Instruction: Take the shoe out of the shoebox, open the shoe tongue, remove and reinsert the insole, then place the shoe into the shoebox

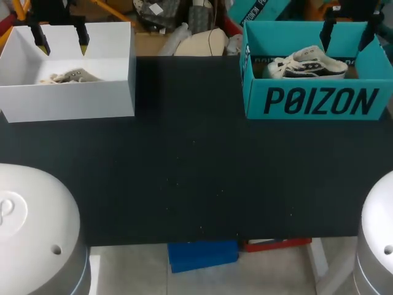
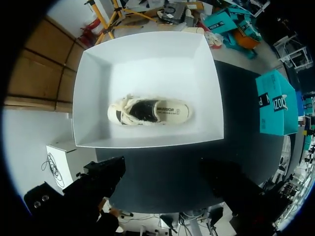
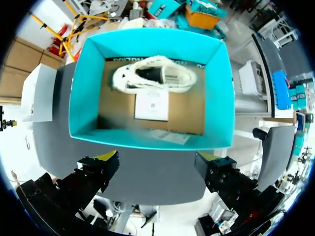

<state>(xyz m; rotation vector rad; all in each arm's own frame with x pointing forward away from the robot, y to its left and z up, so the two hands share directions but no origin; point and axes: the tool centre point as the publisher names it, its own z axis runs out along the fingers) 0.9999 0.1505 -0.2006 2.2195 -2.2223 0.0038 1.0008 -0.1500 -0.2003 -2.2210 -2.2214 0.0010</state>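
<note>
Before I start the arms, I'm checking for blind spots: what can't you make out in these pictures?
1. White-box shoe: in the head view, the white shoebox front wall hides its lower part.
2. Teal-box shoe: in the right wrist view it is blurred, so the insole's seating is unreadable.
3. Left pincer: in the left wrist view its fingers are in shadow, so the yellow tips do not show.

You are working in a robot lab, at a test bench, not in a home or a shop. A black table (image 1: 196, 160) holds two open shoeboxes: a white box (image 1: 67, 101) at ten o'clock with a cream shoe (image 2: 147, 110) inside, and a teal box (image 1: 319, 104) at two o'clock with a white-and-black shoe (image 1: 310, 63). Your left arm (image 1: 31, 233) is mounted at seven o'clock and your right arm (image 1: 381, 239) at five o'clock.
</note>
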